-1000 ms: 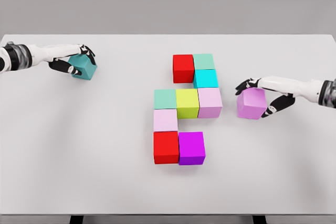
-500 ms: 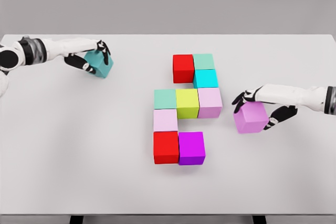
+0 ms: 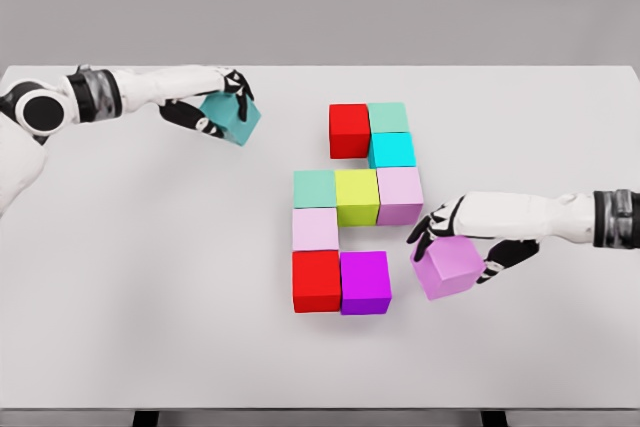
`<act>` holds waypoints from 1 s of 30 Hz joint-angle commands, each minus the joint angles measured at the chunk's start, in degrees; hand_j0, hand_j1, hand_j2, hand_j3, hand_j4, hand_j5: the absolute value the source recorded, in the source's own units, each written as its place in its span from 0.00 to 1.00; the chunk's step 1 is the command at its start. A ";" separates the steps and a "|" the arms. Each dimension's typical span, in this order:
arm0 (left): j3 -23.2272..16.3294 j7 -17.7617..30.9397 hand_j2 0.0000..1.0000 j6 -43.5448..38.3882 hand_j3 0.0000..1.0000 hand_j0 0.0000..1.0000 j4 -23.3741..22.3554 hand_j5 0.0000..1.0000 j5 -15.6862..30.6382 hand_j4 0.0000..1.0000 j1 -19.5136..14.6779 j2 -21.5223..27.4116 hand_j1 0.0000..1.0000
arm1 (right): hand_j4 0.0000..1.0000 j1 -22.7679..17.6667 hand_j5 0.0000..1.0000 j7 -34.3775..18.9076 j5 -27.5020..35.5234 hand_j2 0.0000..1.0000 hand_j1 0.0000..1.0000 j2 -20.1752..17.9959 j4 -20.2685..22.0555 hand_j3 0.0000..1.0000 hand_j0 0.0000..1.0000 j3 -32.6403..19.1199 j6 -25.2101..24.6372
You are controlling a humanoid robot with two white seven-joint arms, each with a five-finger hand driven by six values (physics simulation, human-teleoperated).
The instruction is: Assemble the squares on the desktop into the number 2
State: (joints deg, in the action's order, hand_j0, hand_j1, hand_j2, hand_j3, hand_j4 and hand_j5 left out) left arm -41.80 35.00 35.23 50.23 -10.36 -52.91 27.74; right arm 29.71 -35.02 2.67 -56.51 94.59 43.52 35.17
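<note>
Coloured cubes form a partial figure on the white table: a red cube and green cube on top, a cyan cube below, then a row of mint, yellow-green and pale pink cubes, a light pink cube, and a bottom row of red and purple cubes. My left hand is shut on a teal cube at the upper left. My right hand is shut on a tilted violet cube, just right of the purple cube.
The table's front edge runs along the bottom of the view. A grey wall stands behind the table.
My left hand has carried the teal cube to the right, toward the red top cube. My right hand has brought the violet cube left and down, close to the purple cube.
</note>
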 commanded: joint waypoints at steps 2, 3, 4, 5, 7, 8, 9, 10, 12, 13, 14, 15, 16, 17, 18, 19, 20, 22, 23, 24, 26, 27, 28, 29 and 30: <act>0.05 0.00 0.33 -0.23 0.33 0.33 1.89 0.33 1.04 0.33 0.00 -0.32 0.33 | 0.67 0.00 0.67 0.02 0.14 0.67 0.67 0.08 0.60 0.67 0.67 -0.37 -0.17; 0.05 0.00 0.33 -0.23 0.33 0.33 1.89 0.33 1.04 0.33 0.00 -0.41 0.33 | 0.67 0.00 0.67 0.02 0.14 0.67 0.67 0.08 0.51 0.67 0.67 -0.45 -0.17; -0.04 0.00 0.33 -0.23 0.33 0.33 1.89 0.33 1.04 0.33 0.09 -0.67 0.33 | 0.67 0.00 0.67 0.02 0.23 0.67 0.67 0.08 0.25 0.67 0.67 -0.63 -0.17; -0.04 0.00 0.33 -0.23 0.33 0.33 1.97 0.33 1.13 0.33 0.09 -0.76 0.33 | 0.67 0.09 0.67 0.02 0.23 0.67 0.67 0.08 0.07 0.67 0.67 -0.63 -0.17; -0.13 0.00 0.33 -0.23 0.33 0.33 1.89 0.33 1.04 0.33 0.26 -1.90 0.33 | 0.67 0.18 0.67 0.02 0.23 0.67 0.67 0.08 -0.81 0.67 0.67 -0.81 -0.17; -0.04 0.00 0.33 -0.23 0.33 0.33 1.89 0.33 1.04 0.33 0.96 -2.69 0.33 | 0.68 0.18 0.68 0.02 0.31 0.68 0.68 0.17 -1.25 0.68 0.68 -1.59 -0.17; -0.04 0.00 0.33 -0.23 0.33 0.33 1.97 0.33 1.04 0.33 1.23 -3.22 0.33 | 0.68 0.18 0.68 0.02 0.31 0.68 0.68 0.17 -1.25 0.68 0.68 -1.77 -0.17; -0.04 0.00 0.33 -0.23 0.33 0.33 1.89 0.33 1.04 0.33 1.23 -3.57 0.33 | 0.69 0.18 0.69 0.02 0.31 0.69 0.69 0.25 -1.25 0.69 0.69 -1.77 -0.17; -0.04 0.00 0.33 -0.23 0.33 0.33 1.80 0.33 0.87 0.33 1.23 -4.63 0.33 | 0.69 0.18 0.69 0.02 0.23 0.69 0.69 0.34 -1.25 0.69 0.69 -1.77 -0.17; 0.05 0.00 0.33 -0.23 0.33 0.33 1.71 0.33 0.87 0.33 1.14 -5.33 0.33 | 0.74 0.18 0.74 0.02 0.23 0.74 0.74 0.34 -1.25 0.74 0.74 -1.77 -0.17; 0.14 0.00 0.33 -0.23 0.33 0.33 1.36 0.33 0.78 0.33 1.06 -5.95 0.33 | 1.00 0.18 1.00 0.02 0.23 1.00 1.00 0.34 -1.25 1.00 1.00 -1.77 -0.17; 0.14 0.00 0.33 -1.91 0.33 0.33 1.18 0.33 0.69 0.33 1.05 -6.47 0.33 | 1.00 0.18 1.00 0.02 0.23 1.00 1.00 0.34 -1.25 1.00 1.00 -1.77 -0.17; 0.14 0.00 0.33 -3.32 0.33 0.33 1.10 0.33 0.69 0.33 0.97 -6.65 0.33 | 1.00 0.09 1.00 0.02 0.23 1.00 1.00 0.34 -1.25 1.00 1.00 -1.77 -0.17; 0.22 0.00 0.33 -4.38 0.33 0.33 0.75 0.33 0.69 0.33 0.79 -6.83 0.33 | 1.00 0.09 1.00 0.02 0.23 1.00 1.00 0.26 -1.25 1.00 1.00 -1.77 -0.17; 0.22 0.00 0.33 -4.64 0.33 0.33 -0.13 0.33 0.60 0.33 0.70 -6.83 0.33 | 1.00 0.00 1.00 0.02 0.23 1.00 1.00 0.26 -1.16 1.00 1.00 -1.77 -0.17; 0.40 0.00 0.33 -6.13 0.33 0.33 -1.45 0.33 0.52 0.33 0.53 -6.91 0.33 | 1.00 0.00 1.00 0.02 0.23 1.00 1.00 0.17 -1.25 1.00 1.00 -1.77 -0.17; 1.28 0.00 0.33 -7.19 0.33 0.33 -1.54 0.33 0.43 0.33 0.62 -6.91 0.33 | 1.00 0.00 1.00 0.02 0.23 1.00 1.00 0.17 -1.16 1.00 1.00 -1.77 -0.17; 1.81 0.00 0.33 -8.86 0.33 0.33 -1.54 0.33 0.34 0.33 0.70 -7.18 0.33 | 1.00 0.00 1.00 0.02 0.23 1.00 1.00 -0.01 -1.16 1.00 1.00 -1.86 -0.17; 1.81 0.00 0.33 -9.83 0.33 0.33 -1.36 0.33 0.16 0.33 0.79 -7.70 0.33 | 1.00 0.00 1.00 0.02 0.23 1.00 1.00 -0.10 -1.16 1.00 1.00 -1.86 -0.17; 1.81 0.00 0.33 -11.06 0.33 0.33 -1.01 0.33 0.08 0.33 0.97 -7.79 0.33 | 1.00 0.00 1.00 0.02 0.31 1.00 1.00 -0.27 -1.25 1.00 1.00 -2.30 -0.17; 1.81 0.00 0.33 -13.60 0.33 0.33 -0.75 0.33 -0.10 0.33 0.79 -8.85 0.33 | 1.00 -0.09 1.00 0.02 0.40 1.00 1.00 -0.53 -1.68 1.00 1.00 -3.53 -0.17; 1.81 0.00 0.33 -14.66 0.33 0.33 -0.57 0.33 -0.19 0.33 0.79 -9.20 0.33 | 1.00 -0.09 1.00 0.02 0.49 1.00 1.00 -0.54 -2.21 1.00 1.00 -3.97 -0.17; 1.89 0.00 0.33 -15.63 0.33 0.33 -0.49 0.33 -0.45 0.33 0.79 -9.37 0.33 | 1.00 -0.09 1.00 0.02 0.49 1.00 1.00 -0.54 -3.27 1.00 1.00 -4.32 -0.17; 1.89 0.00 0.33 -16.51 0.33 0.33 -0.49 0.33 -0.45 0.33 0.79 -9.55 0.33 | 1.00 0.00 1.00 0.02 0.58 1.00 1.00 -0.54 -4.67 1.00 1.00 -4.41 -0.17; 1.89 0.00 0.33 -17.65 0.33 0.33 -0.49 0.33 -0.54 0.33 0.88 -10.34 0.33 | 1.00 0.00 1.00 0.02 0.66 1.00 1.00 -0.54 -5.64 1.00 1.00 -5.64 -0.17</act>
State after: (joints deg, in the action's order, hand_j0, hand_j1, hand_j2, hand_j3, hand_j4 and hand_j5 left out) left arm -40.07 34.99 20.07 49.58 -11.18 -51.94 18.29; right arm 29.62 -35.02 2.79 -56.92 90.65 39.06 35.16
